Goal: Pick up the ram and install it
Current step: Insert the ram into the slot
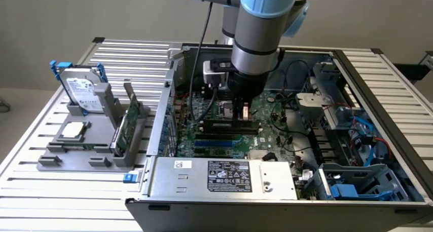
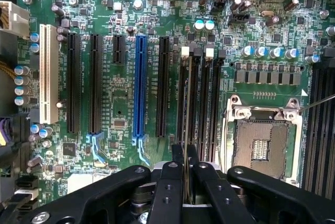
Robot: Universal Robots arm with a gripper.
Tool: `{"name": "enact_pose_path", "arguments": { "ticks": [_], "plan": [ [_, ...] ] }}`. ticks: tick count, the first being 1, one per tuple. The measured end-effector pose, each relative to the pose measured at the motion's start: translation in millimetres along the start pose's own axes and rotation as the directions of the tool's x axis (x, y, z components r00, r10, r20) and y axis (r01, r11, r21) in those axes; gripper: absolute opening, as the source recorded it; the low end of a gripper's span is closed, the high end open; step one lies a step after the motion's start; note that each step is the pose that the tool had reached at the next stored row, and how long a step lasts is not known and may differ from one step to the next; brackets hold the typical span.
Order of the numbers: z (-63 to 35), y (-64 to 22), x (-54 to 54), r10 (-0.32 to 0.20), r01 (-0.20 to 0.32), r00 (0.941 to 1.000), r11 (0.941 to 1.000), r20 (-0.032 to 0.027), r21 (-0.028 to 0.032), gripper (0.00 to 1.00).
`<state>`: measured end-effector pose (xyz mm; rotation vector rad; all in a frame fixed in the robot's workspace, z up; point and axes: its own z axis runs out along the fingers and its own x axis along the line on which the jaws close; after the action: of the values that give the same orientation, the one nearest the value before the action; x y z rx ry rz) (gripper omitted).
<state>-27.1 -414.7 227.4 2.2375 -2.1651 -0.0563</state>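
**Ram held edge-on over the memory slots**

Standing by the table (image 1: pixel 40 166), I see the arm (image 1: pixel 260 34) reaching straight down into the open computer case (image 1: pixel 379 90). Its fingers (image 2: pixel 178 157) hang low over the middle of the motherboard (image 2: pixel 120 98). They are clenched on a thin stick, which I take to be the ram (image 2: pixel 184 179). The wrist view shows only its narrow edge, a pale line pinched between the 2 tips, so the chips on its faces are hidden.

What matters here is how that edge sits against the memory slots (image 2: pixel 189 98). These are black channels side by side with white latches at their far ends. The ram's long axis runs the same way as the slots, with no twist that I can make out. Its edge seems to line up with the slot on the side nearer the blue slot (image 2: pixel 140 85). In the exterior view the fingers stand right above these black slots. I cannot tell whether the ram's lower edge is touching a slot or hanging just above it.
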Motion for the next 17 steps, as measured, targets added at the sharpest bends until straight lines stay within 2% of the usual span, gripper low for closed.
{"name": "enact_pose_path", "arguments": {
  "ticks": [17],
  "plan": [
    [3.9,-0.2,0.7,0.0,0.0,1.0,1.0,-0.0002,0.0003,0.14]
  ]
}}
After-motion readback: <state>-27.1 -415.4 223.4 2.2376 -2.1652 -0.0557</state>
